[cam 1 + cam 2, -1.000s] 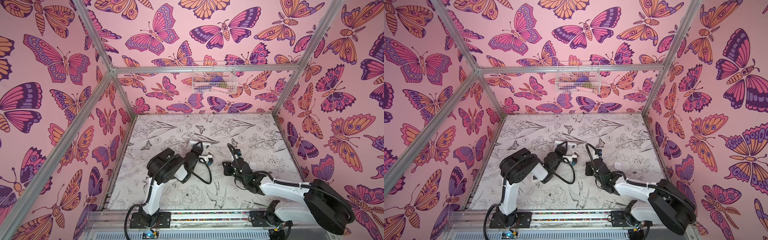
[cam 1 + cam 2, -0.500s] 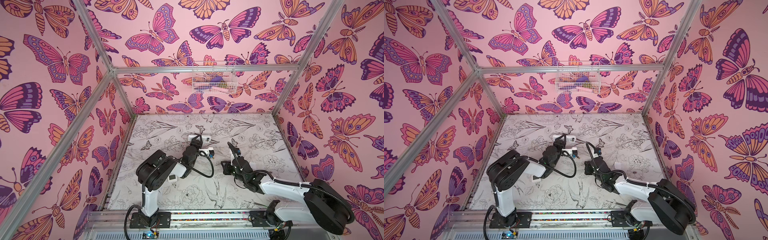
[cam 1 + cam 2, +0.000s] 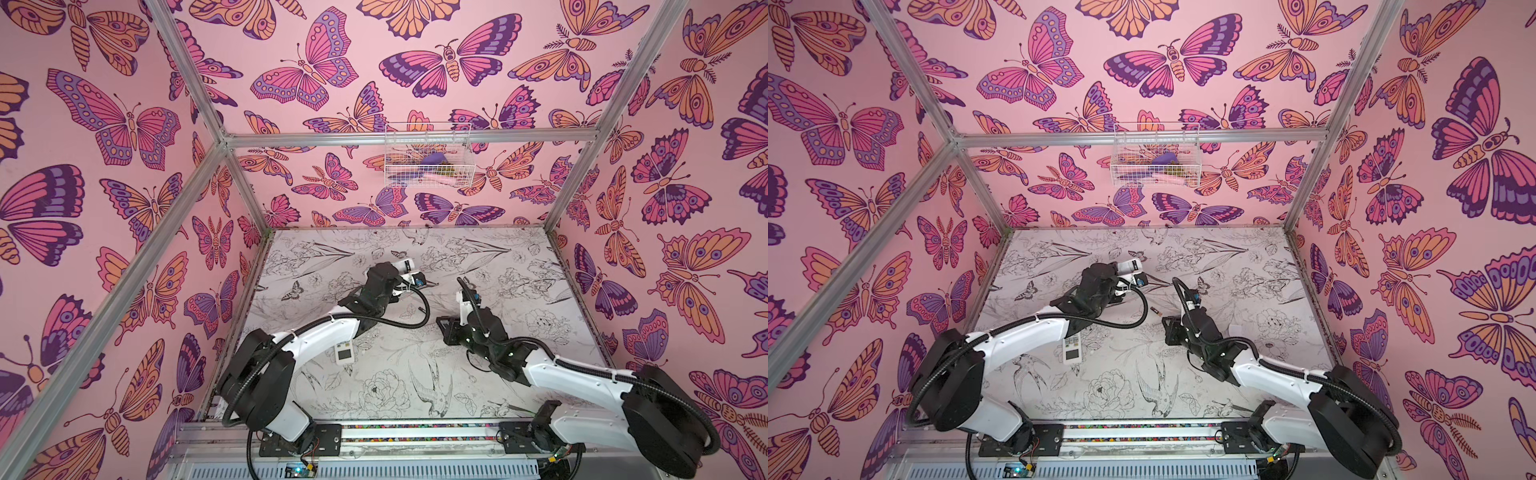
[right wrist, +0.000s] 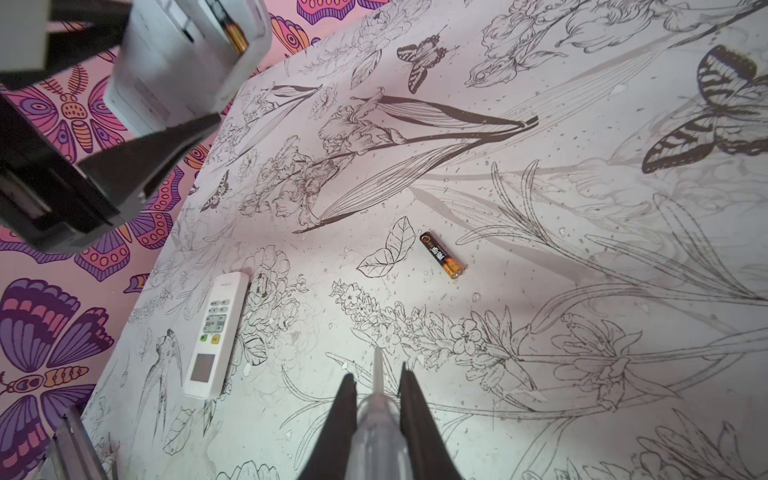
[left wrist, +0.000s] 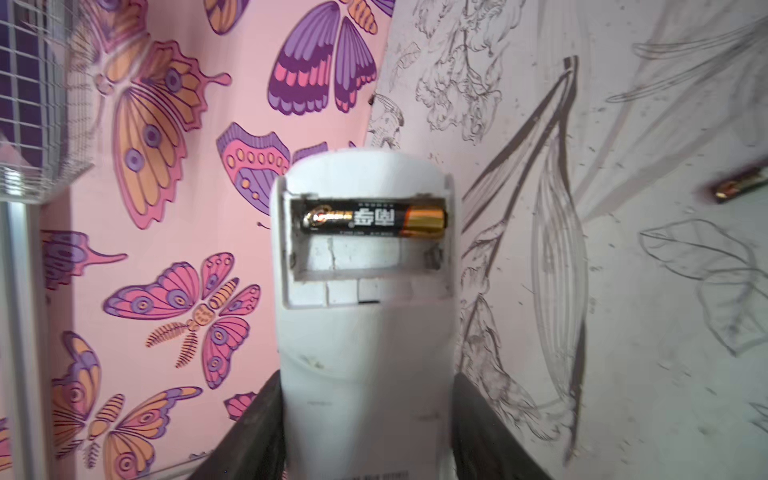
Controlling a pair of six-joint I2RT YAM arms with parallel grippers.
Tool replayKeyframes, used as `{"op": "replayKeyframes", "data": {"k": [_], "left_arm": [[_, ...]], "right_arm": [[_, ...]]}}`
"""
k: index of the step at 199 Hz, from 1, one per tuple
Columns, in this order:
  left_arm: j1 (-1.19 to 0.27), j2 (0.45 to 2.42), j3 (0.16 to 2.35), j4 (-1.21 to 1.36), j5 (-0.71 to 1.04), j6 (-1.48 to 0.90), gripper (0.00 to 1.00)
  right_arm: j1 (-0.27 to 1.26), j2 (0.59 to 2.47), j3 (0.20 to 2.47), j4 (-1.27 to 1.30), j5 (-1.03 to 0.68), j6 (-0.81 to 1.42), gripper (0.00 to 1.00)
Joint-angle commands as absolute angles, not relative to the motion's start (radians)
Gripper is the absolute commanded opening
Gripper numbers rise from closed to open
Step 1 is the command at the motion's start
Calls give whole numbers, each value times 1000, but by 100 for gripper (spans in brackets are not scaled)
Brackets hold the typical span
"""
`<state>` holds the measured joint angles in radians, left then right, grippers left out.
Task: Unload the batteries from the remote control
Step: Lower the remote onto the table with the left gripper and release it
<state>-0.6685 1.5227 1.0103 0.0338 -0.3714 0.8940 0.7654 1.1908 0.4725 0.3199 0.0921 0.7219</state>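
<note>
the left tool (image 5: 368, 382) is clamped on a white remote control (image 5: 365, 332), with one black-and-gold battery (image 5: 374, 218) seated in the open compartment's slot farthest from that tool. the right tool (image 4: 377, 372) is clamped on a clear-handled screwdriver (image 4: 376, 432), with a loose battery (image 4: 441, 254) on the desk (image 4: 582, 332) ahead of it. if pried, the remote control could be twisted in its one-ended grip, or the seated battery flung away.

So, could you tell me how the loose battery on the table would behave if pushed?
The battery is a slim cylinder lying on its side on the flat table, so a sideways push would probably roll it. Its glossy wrap looks slippery, so a loose pinch might let it slip.
</note>
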Motion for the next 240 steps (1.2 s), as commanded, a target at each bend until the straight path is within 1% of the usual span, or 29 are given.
{"op": "replayKeyframes", "data": {"k": [1, 23, 38, 93, 129, 161, 188, 240], "left_arm": [[-671, 1490, 1040, -337, -292, 565, 0], [-671, 1483, 1019, -414, -213, 399, 0], [-671, 1477, 1010, -454, -150, 336, 0], [-670, 1466, 960, -489, -3, 225, 0], [-670, 1483, 908, -483, 126, 153, 1], [-671, 1504, 888, -460, 148, 105, 3], [-670, 1534, 885, -439, 126, 79, 5], [-676, 1592, 899, -426, 104, 57, 9]], "right_arm": [[760, 1145, 446, 307, 116, 752, 0], [759, 1116, 428, 290, 143, 765, 0], [762, 1100, 430, 269, 138, 769, 0], [767, 1091, 431, 245, 153, 767, 0], [783, 1135, 431, 261, 153, 777, 0], [804, 1163, 410, 349, 133, 822, 0], [822, 1193, 440, 318, 132, 822, 0], [863, 1249, 454, 343, 125, 834, 0]]}}
